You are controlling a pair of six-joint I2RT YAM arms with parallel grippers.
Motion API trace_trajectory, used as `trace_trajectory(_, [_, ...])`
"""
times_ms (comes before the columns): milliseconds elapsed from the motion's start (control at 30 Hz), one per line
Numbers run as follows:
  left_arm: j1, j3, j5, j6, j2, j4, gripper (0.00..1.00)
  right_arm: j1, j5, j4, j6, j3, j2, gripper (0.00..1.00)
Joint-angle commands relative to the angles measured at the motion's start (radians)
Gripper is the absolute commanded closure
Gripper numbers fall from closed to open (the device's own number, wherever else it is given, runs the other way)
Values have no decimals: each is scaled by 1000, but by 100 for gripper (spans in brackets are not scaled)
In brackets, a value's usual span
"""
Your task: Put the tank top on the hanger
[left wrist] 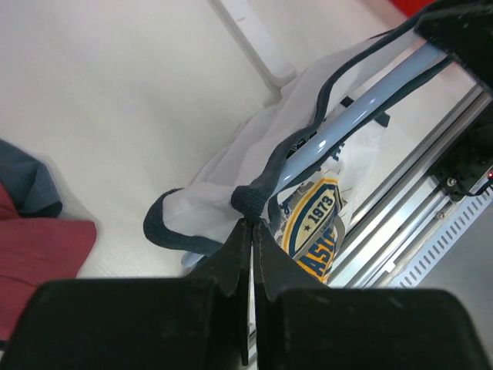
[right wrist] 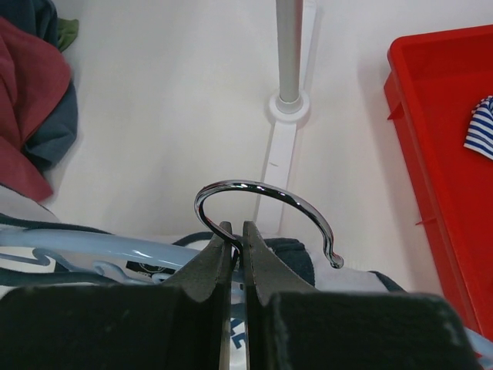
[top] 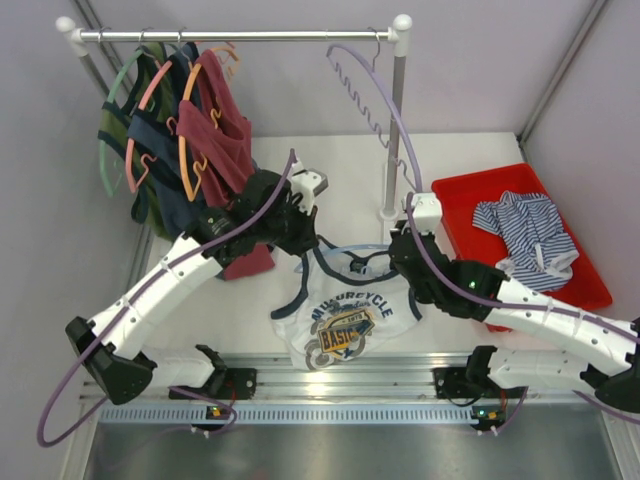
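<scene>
The white tank top point(top: 345, 318) with navy trim and a blue-yellow chest graphic hangs between my two arms above the table's middle. My left gripper point(top: 300, 232) is shut on its navy strap point(left wrist: 249, 202), pulling it up. The light-blue hanger point(top: 352, 250) runs under the strap; its arm shows in the left wrist view point(left wrist: 362, 108). My right gripper point(top: 402, 246) is shut on the neck of the hanger's metal hook point(right wrist: 262, 193), with the light-blue arm point(right wrist: 92, 248) running to the left and the tank top's navy collar point(right wrist: 289, 258) behind the fingers.
A clothes rail point(top: 240, 35) at the back holds several garments on orange, pink and green hangers, and a lilac hanger point(top: 365, 85). The rail's post foot point(right wrist: 289, 104) stands just ahead. A red tray point(top: 470, 200) at the right holds a blue-white striped garment point(top: 530, 232). A maroon garment point(top: 250, 262) hangs from the rail behind the left arm.
</scene>
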Motion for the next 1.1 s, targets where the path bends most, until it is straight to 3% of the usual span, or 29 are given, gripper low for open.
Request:
trace_trajectory(0, [-7, 78, 29, 10, 21, -16, 100, 22, 7, 82, 1, 69, 11, 100])
trace_trajectory(600, [-20, 215, 73, 17, 68, -76, 99, 114, 12, 174, -64, 170, 89, 100])
trace_trajectory(700, [-20, 231, 113, 37, 73, -74, 83, 119, 2, 186, -70, 160, 70, 100])
trace_trajectory(733, [-21, 234, 116, 48, 68, -74, 69, 119, 1, 191, -73, 157, 63, 100])
trace_trajectory(833, [-20, 228, 105, 86, 18, -45, 54, 122, -7, 194, -82, 140, 29, 100])
trace_trajectory(1067, [-18, 163, 59, 154, -65, -1, 46, 120, -70, 199, -110, 101, -54, 100])
